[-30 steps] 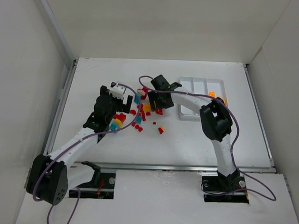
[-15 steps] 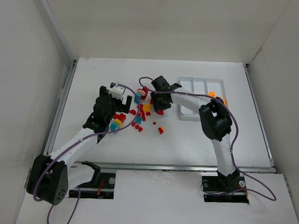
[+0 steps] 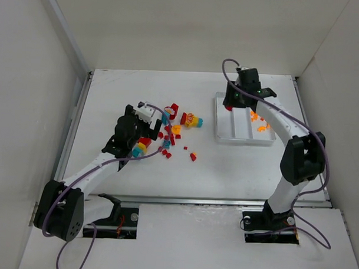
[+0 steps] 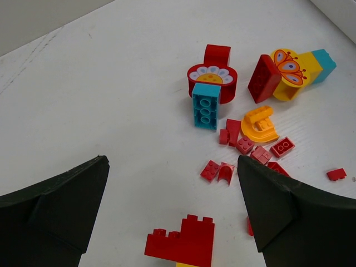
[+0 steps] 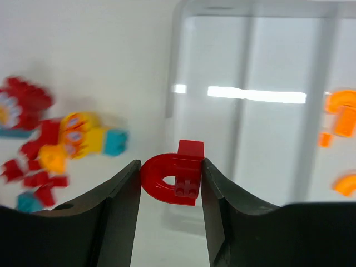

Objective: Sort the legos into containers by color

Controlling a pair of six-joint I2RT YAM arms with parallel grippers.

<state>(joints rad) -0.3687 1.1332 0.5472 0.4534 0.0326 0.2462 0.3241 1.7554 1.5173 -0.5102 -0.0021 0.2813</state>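
My right gripper (image 5: 169, 173) is shut on a red curved lego (image 5: 166, 179) and holds it above the left compartment of the white tray (image 5: 173, 72), near its left wall. From above, that gripper (image 3: 230, 104) hangs over the tray's far left corner (image 3: 218, 96). Orange legos (image 3: 261, 127) lie in the right compartment. Loose red, yellow and teal legos (image 3: 167, 135) are scattered mid-table. My left gripper (image 4: 172, 167) hovers open over them, with a red stepped block (image 4: 186, 242) below it and nothing between its fingers.
A teal brick (image 4: 206, 105) leans on a red flower piece (image 4: 212, 75). A yellow butterfly piece (image 4: 292, 69) lies beside a red brick. White walls enclose the table on the left, back and right.
My right arm has swung from the pile over to the tray, carrying the red curved lego it closed on. The left arm has barely moved.
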